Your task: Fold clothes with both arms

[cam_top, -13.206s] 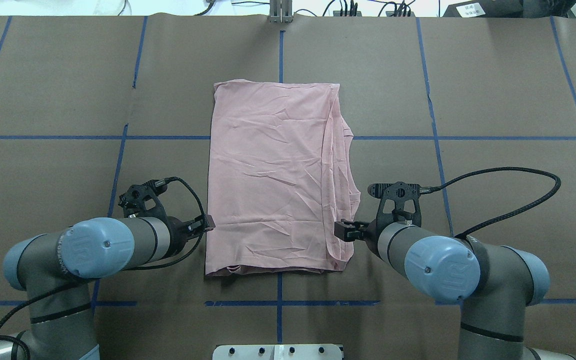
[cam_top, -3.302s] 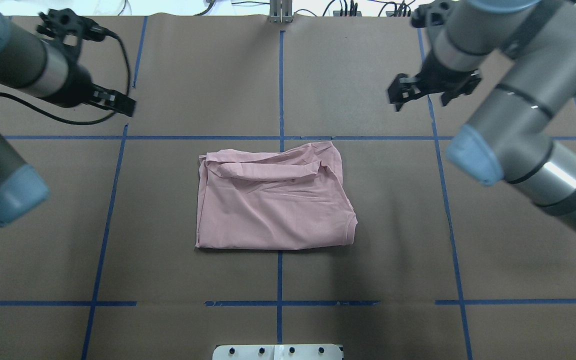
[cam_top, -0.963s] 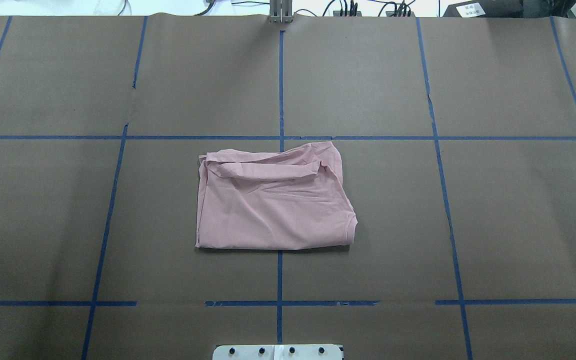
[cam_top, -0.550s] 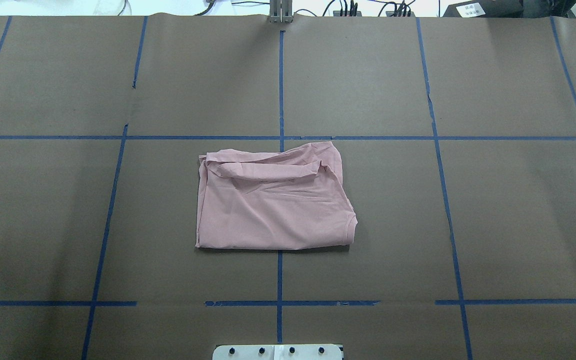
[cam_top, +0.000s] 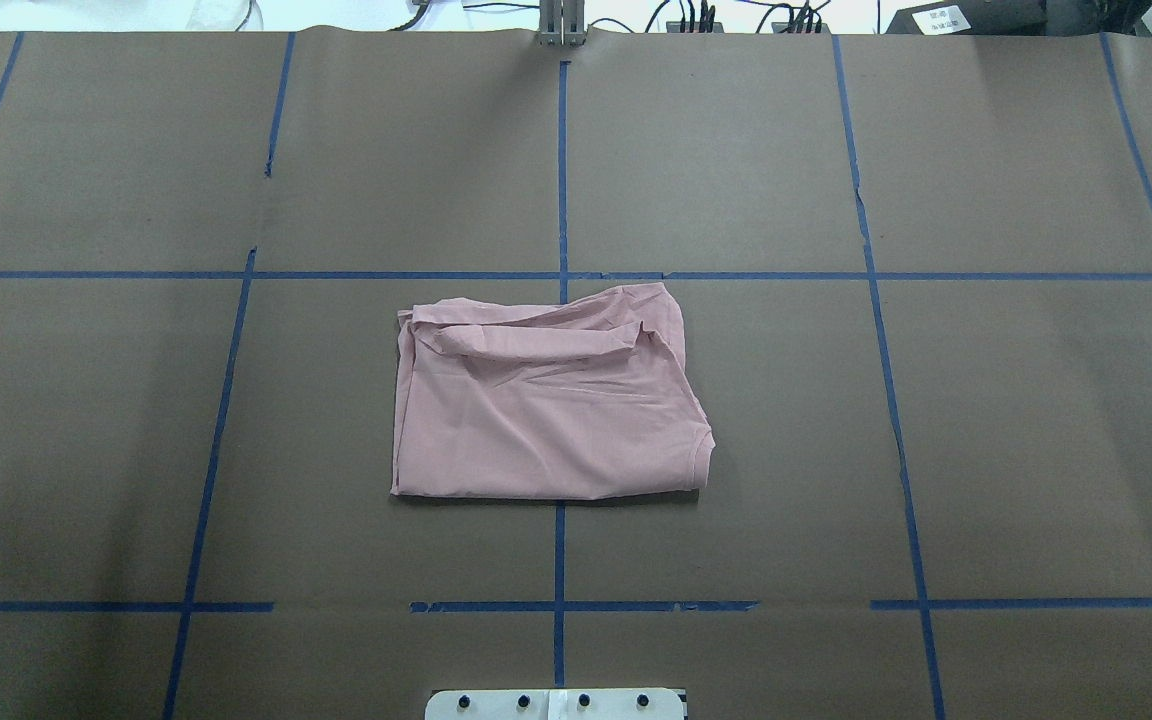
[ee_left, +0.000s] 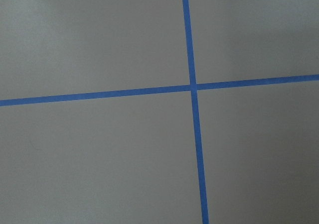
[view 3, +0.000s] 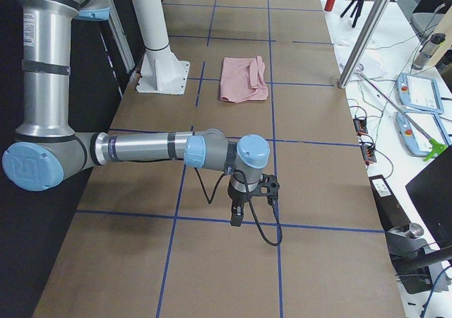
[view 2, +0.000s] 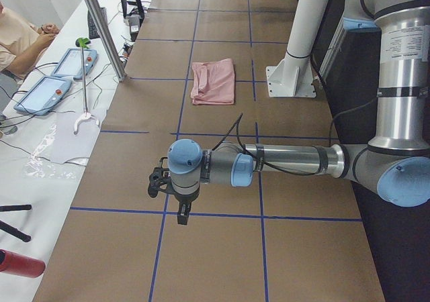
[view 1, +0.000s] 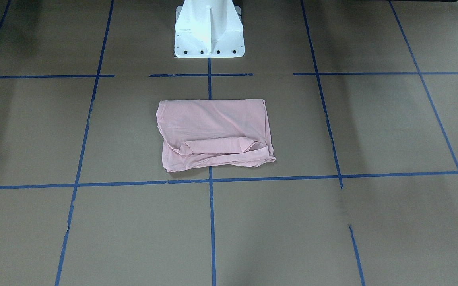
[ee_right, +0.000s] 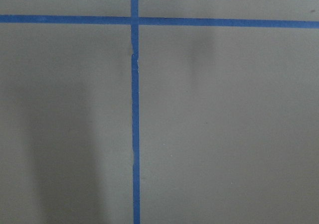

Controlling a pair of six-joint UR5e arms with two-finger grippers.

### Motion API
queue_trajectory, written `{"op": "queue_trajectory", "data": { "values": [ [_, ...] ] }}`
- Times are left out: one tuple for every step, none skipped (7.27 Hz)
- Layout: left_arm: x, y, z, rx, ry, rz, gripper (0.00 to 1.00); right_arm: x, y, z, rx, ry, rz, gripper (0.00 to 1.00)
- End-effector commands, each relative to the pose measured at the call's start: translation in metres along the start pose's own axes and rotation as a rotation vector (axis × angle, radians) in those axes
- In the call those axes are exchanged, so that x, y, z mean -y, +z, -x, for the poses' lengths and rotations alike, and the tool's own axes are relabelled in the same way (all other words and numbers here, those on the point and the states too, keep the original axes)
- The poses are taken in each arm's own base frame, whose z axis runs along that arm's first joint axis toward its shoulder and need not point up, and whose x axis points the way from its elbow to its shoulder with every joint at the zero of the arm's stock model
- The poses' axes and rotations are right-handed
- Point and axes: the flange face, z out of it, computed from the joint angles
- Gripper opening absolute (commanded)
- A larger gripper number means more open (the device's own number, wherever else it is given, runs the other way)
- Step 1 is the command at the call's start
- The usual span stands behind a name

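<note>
Overhead exterior shows the pink T-shirt (cam_top: 546,410) lying crosswise at centre, equally far from left gripper (view 2: 181,216) and right gripper (view 3: 236,219); jaw state cannot be told.

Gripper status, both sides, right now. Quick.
Left gripper: cannot be told if open or closed; it shows only in a side view, away from the T-shirt.
Right gripper: cannot be told either, for the same reason.

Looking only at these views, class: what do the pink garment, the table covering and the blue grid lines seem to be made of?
Pink garment: thin matte fabric, probably cotton knit; it creases and rolls softly. Table covering: likely brown paper, matte. Blue grid lines: apparently tape, with gaps and ragged ends.
</note>
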Motion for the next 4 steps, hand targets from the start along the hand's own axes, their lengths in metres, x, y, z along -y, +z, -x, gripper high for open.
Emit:
{"op": "queue_trajectory", "data": {
  "values": [
    [0.0005, -0.0018, -0.0015, 0.003, 0.003, -0.003, 1.0, -0.0002, 0.0006, -0.0005, 0.0, 0.001, 0.001, 1.0],
    [0.0003, -0.0013, -0.001, 0.003, 0.002, -0.002, 1.0, -0.0002, 0.0001, 0.0, 0.0, 0.0, 0.0, 1.0],
    [-0.0006, -0.0003, 0.0001, 0.004, 0.0, 0.0, 1.0, -0.0002, -0.0005, 0.0004, 0.0, 0.001, -0.001, 1.0],
    [-0.005, 0.0045, 0.0045, 0.004, -0.016, 0.012, 1.0, 0.0013, -0.0013, 0.0018, 0.0, -0.002, -0.003, 1.0]
  ]
}}
